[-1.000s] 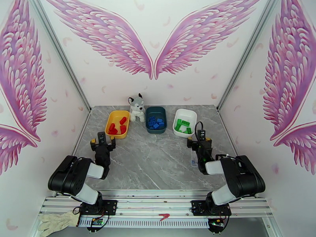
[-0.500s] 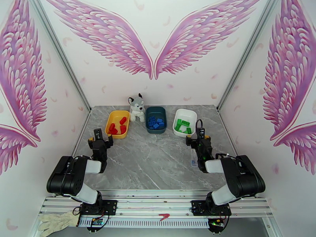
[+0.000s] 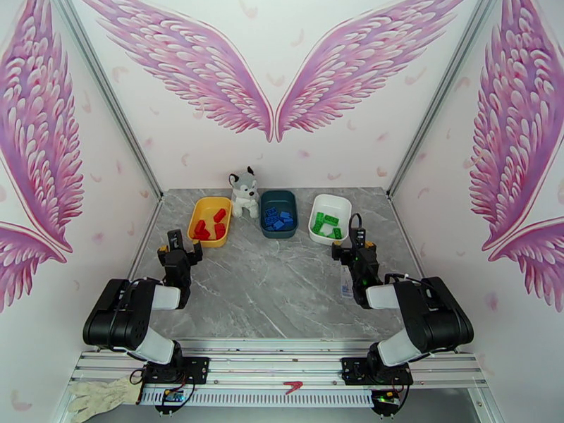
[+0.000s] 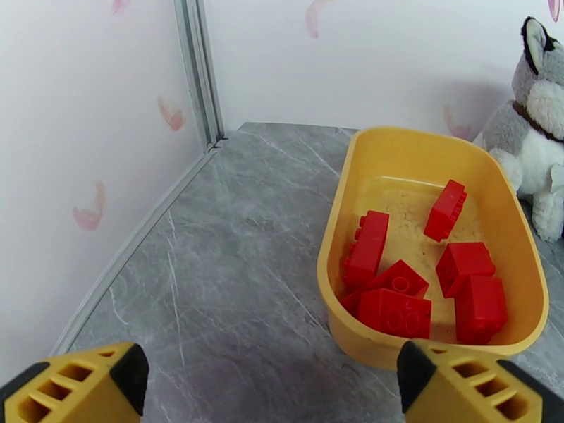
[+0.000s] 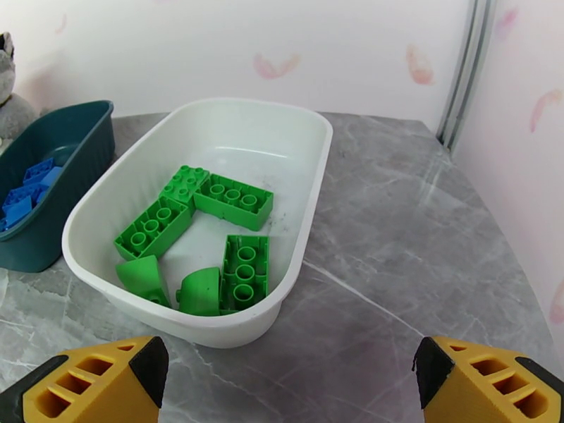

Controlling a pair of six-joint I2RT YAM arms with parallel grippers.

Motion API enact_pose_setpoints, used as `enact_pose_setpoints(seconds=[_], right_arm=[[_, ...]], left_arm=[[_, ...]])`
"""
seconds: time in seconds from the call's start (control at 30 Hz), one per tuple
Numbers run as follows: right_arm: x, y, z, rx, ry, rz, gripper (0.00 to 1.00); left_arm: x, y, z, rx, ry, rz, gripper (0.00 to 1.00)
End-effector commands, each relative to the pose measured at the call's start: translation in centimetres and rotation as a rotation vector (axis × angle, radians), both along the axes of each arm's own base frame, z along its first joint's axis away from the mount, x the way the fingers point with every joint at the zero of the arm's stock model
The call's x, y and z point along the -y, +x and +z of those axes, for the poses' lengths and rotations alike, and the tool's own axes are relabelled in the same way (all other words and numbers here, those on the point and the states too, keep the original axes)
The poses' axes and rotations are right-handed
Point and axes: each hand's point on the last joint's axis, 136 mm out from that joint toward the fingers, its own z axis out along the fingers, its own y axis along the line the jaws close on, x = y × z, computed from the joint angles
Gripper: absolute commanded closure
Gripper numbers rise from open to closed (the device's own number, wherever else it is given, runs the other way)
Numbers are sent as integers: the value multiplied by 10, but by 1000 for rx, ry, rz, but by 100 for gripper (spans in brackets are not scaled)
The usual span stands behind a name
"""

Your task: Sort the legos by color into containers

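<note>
three shallow plastic trays in a row by the far edge of the grey marbled table (image 3: 282, 297). yellow tray (image 4: 430, 139), toward the far-left corner: six red studded bricks (image 4: 395, 313). dark teal tray (image 5: 79, 158), middle: blue bricks (image 5: 32, 185) (piled, count unclear). white tray (image 5: 319, 163), right: six green bricks (image 5: 234, 200). one grey-white husky plush (image 3: 244, 190) between yellow and teal. left gripper (image 4: 271, 389) spread wide, empty, before the yellow tray; right gripper (image 5: 282, 378) likewise released, before the white.
</note>
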Motion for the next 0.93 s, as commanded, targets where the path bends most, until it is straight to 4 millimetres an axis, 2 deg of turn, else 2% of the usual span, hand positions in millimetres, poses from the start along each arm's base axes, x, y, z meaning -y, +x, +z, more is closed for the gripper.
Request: enact_pose_setpoints(seconds=[0.0, 0.6, 0.73, 0.9], right_arm=[[-1, 3, 5, 14, 20, 0, 1], [-1, 4, 5, 13, 20, 0, 1], [-13, 6, 3, -4, 23, 73, 1], [-13, 6, 3, 0, 22, 74, 1]], left_arm=[[1, 3, 9, 22, -6, -3, 1], [1, 4, 10, 21, -3, -2, 1], [1, 4, 10, 20, -3, -2, 1], [2, 4, 9, 16, 1, -3, 1]])
